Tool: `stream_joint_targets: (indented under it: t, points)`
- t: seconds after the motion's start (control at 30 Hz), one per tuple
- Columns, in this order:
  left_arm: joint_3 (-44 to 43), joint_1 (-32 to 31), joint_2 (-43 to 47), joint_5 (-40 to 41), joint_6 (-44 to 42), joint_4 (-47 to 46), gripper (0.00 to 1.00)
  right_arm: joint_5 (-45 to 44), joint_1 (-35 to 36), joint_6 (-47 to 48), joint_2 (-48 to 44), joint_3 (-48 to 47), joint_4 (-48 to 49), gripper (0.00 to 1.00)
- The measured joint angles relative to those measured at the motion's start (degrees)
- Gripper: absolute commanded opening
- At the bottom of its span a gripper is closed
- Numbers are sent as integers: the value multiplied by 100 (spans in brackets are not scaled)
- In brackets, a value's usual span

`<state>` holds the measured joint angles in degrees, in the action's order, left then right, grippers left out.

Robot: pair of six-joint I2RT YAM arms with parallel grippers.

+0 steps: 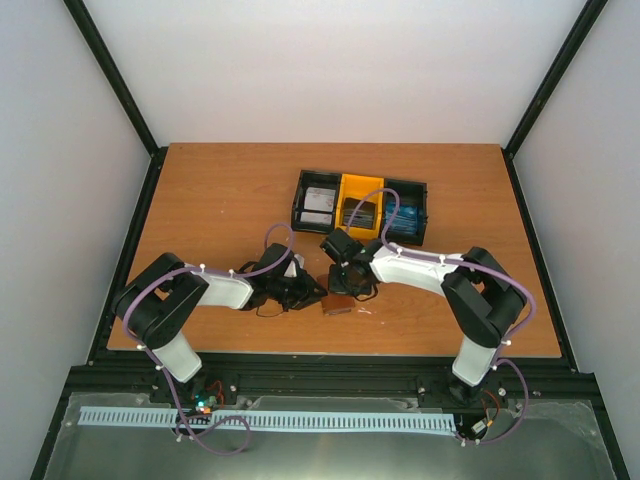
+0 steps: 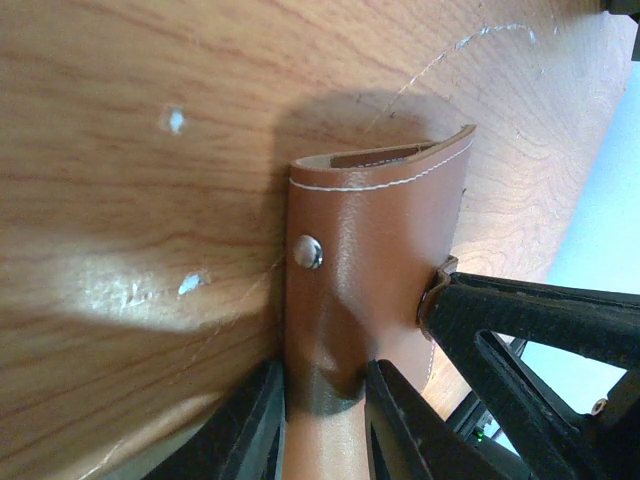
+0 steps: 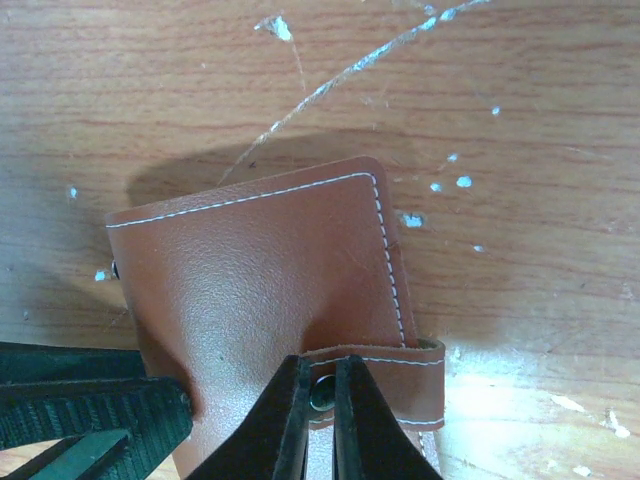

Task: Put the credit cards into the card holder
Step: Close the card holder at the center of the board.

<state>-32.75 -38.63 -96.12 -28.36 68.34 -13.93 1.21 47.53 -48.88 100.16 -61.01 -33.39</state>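
The brown card holder lies folded shut on the table between both arms. In the left wrist view, my left gripper is part open around one end of the card holder. In the right wrist view, my right gripper is shut on the snap strap of the card holder, with the metal stud between its fingers. The credit cards sit in the tray at the back: a whitish card, a dark card and a blue card.
The black-and-yellow tray with three compartments stands at the back centre of the wooden table. White scratches mark the wood around the card holder. Each wrist view shows the other arm's black finger touching the holder.
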Motion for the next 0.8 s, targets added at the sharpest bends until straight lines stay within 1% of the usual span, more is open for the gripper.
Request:
stream_joint_targets:
  t: [0.23,0.43,0.67,0.8]
  points:
    - [-9,0,-7,-7,-31,9,24,-35,20,87,229,-328,-334,3]
    - [-35,9,-24,-13,-61,83,17,-382,192,105,588,-859,-894,3]
    - [-35,11,-28,-9,-74,98,16,-811,415,-31,800,-1137,-1217,3]
    - [-35,11,-28,-11,-72,98,16,-881,448,-122,815,-1161,-1244,3]
